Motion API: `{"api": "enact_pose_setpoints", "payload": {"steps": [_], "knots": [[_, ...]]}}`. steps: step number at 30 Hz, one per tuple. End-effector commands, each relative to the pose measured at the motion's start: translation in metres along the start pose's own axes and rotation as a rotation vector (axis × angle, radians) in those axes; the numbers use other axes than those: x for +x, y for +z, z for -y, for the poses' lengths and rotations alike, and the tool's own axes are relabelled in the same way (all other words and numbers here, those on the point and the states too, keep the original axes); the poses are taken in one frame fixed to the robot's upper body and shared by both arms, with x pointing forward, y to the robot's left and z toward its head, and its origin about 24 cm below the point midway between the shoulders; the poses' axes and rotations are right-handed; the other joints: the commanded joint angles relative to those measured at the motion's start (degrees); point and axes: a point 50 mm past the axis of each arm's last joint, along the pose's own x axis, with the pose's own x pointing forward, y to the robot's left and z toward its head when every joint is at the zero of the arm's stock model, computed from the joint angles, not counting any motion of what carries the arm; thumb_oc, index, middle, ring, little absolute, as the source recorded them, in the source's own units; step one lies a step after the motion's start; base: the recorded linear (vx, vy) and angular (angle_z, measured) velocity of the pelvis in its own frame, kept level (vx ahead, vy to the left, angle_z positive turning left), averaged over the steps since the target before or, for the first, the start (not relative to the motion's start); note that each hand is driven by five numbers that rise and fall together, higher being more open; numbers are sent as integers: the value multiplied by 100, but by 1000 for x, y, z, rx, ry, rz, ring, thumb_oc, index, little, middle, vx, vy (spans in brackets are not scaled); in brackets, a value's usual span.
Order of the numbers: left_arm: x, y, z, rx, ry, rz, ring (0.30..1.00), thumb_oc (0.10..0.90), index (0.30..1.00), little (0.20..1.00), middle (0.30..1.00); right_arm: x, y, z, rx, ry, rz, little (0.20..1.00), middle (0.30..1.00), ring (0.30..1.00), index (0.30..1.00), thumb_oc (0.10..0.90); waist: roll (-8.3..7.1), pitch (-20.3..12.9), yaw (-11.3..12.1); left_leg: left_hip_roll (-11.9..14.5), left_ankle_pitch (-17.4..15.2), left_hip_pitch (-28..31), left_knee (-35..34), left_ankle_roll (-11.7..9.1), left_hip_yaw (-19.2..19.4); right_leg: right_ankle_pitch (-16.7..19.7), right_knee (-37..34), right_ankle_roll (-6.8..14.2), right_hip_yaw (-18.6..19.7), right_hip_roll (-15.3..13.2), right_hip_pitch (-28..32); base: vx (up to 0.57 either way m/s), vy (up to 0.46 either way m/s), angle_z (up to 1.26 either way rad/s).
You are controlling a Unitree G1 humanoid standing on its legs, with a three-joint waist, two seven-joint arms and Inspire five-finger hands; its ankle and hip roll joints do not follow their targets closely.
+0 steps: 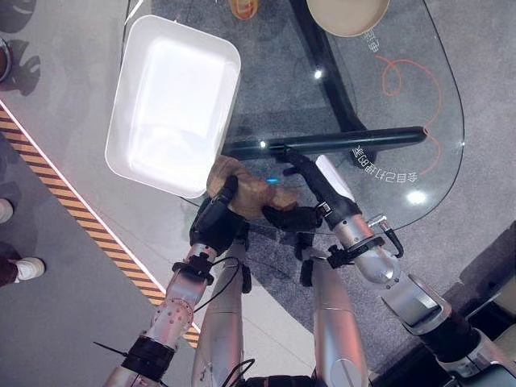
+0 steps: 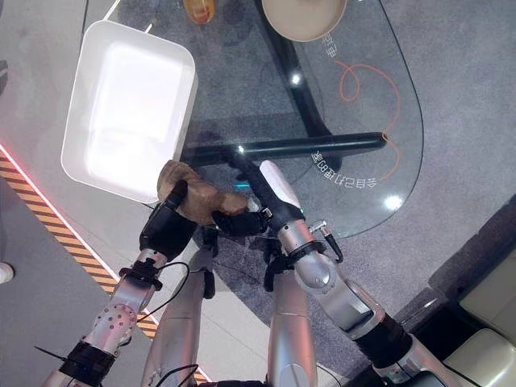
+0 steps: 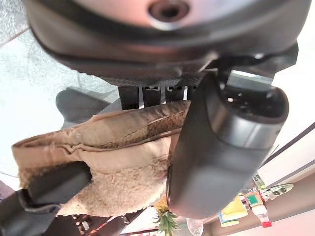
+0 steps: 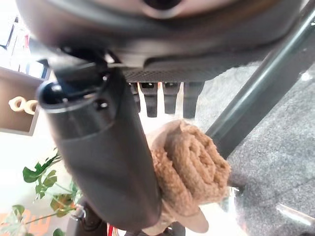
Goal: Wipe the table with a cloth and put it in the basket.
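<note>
We see the tan cloth (image 1: 248,192) bunched at the near rim of the glass bench (image 1: 387,121), just off the near corner of the white basket (image 1: 173,101). Our left robot hand (image 1: 216,222) has fingers and thumb curled round one end of it; our right robot hand (image 1: 310,201) is opening at the rolled other end, fingers held straight above the glass. A tan bowl (image 1: 347,14) and an orange thing (image 1: 243,8) sit at the far edge, with open glass between.
</note>
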Motion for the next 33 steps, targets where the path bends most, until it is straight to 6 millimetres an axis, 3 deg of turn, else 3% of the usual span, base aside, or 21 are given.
{"api": "enact_pose_setpoints", "payload": {"steps": [1,12,16,20,26,33], "knots": [[-3,-1,50,-55,-338,33,300,100,300,200,300,1,21,34,-21,-211,113,900,900,900,900,800,-93,-155,42,-339,-1060,58,797,224,484,607,-864,134,-252,393,118,0,0,0],[-9,8,44,-23,-325,74,300,100,300,200,300,-10,13,50,2,-317,86,900,900,900,900,800,-119,-155,-5,-296,-1103,65,832,231,503,582,-803,150,-216,415,103,0,0,0],[-12,24,47,76,-347,182,300,100,300,200,300,-15,6,51,16,-316,45,900,900,900,900,800,-104,-155,-8,-277,-1096,70,820,222,521,552,-785,142,-205,422,96,5,4,-1],[-18,63,53,243,-341,412,300,100,300,200,300,-22,-3,52,32,-293,0,900,900,900,900,800,-60,-155,-6,-294,-1093,109,821,205,502,498,-755,124,-176,434,124,0,0,0],[-30,100,69,410,-315,633,300,100,300,200,300,-32,-11,47,40,-256,-59,900,900,900,900,800,30,-155,33,-318,-1084,121,849,178,448,416,-697,74,-166,435,145,15,40,-1],[-39,127,86,671,-234,812,300,100,300,200,300,-36,-18,42,43,-219,-115,900,900,900,900,800,130,-155,58,-330,-1078,-30,988,166,407,330,-539,19,-136,426,18,7,51,-1]]}}
